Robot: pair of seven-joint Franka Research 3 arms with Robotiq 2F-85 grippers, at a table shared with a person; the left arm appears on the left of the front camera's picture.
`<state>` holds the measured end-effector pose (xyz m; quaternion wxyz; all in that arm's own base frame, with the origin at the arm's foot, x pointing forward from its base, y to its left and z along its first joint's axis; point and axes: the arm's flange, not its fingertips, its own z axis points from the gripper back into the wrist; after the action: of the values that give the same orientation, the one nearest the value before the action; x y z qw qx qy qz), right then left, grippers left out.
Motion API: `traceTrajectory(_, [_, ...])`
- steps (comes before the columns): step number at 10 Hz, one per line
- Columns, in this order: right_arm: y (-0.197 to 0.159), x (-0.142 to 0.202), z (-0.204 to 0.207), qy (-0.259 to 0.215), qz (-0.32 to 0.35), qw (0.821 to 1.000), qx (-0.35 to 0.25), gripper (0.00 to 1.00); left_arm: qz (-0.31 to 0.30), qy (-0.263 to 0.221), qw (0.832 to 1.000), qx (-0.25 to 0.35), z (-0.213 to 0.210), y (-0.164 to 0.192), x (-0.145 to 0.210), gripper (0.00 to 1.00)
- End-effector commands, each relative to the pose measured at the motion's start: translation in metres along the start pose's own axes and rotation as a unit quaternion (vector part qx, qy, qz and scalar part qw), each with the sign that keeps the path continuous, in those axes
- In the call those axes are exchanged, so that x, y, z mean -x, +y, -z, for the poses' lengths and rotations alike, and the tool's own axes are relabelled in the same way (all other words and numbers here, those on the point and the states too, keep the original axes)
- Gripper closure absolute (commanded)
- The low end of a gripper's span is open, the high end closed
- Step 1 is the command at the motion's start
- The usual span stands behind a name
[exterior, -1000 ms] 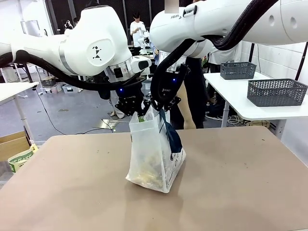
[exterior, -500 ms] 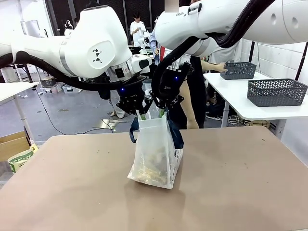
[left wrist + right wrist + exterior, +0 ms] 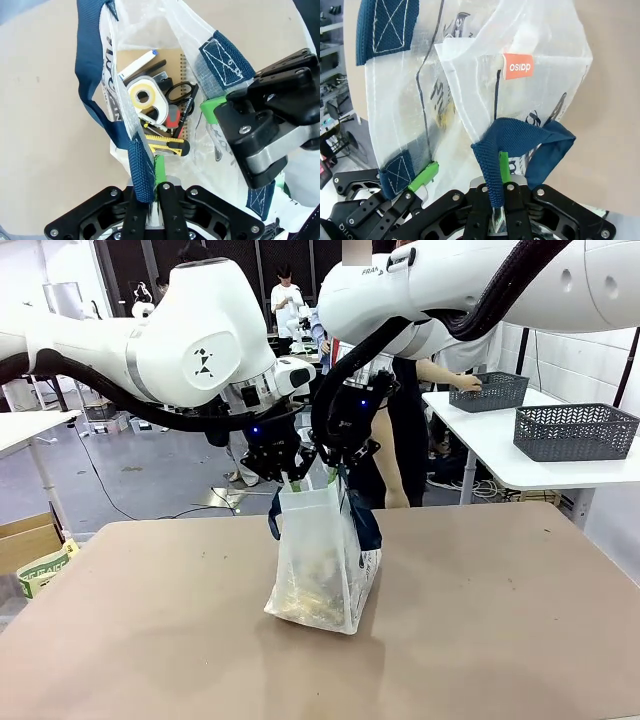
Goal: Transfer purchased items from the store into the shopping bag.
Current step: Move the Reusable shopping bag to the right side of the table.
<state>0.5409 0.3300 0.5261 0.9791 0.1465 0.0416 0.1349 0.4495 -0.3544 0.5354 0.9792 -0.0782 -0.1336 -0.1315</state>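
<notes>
The shopping bag [image 3: 318,560] is stood mid-table [image 3: 140,620], with opposite sides of its rim clenched by the left jaws and the right jaws. If the thin plastic slipped or tore, the bag would sag and the purchased items [image 3: 150,107] inside could be spilled.

Front cam: fixed, robot's side, mid-range, faces across the surface [image 3: 500,630]. Left wrist cam: close, looks down into shopping bag [image 3: 190,25] mouth. Right wrist cam: close against bag's outer wall. All share bag.
</notes>
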Motion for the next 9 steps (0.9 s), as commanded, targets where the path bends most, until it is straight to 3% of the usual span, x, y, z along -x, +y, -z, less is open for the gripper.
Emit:
traceTrajectory(1, [0.0076, 0.0, 0.002, 0.002, -0.006, 1.0, 0.0, 1.0, 0.002, -0.008, 1.0, 0.003, -0.0007, -0.0015, -0.0008, 1.0])
traceTrajectory(5, [0.0117, -0.0044, 0.0036, -0.003, -0.011, 1.0, -0.002, 1.0, 0.011, -0.014, 1.0, -0.002, -0.0005, -0.003, -0.0017, 1.0])
traceTrajectory(6, [0.013, -0.0057, 0.0036, -0.002, -0.008, 1.0, -0.006, 1.0, 0.021, -0.011, 1.0, 0.003, -0.0014, -0.0045, -0.0013, 0.85])
traceTrajectory(9, [0.0175, -0.0073, 0.0047, -0.007, -0.006, 1.0, -0.012, 1.0, 0.04, -0.008, 0.999, 0.026, -0.003, -0.0083, 0.0014, 0.26])
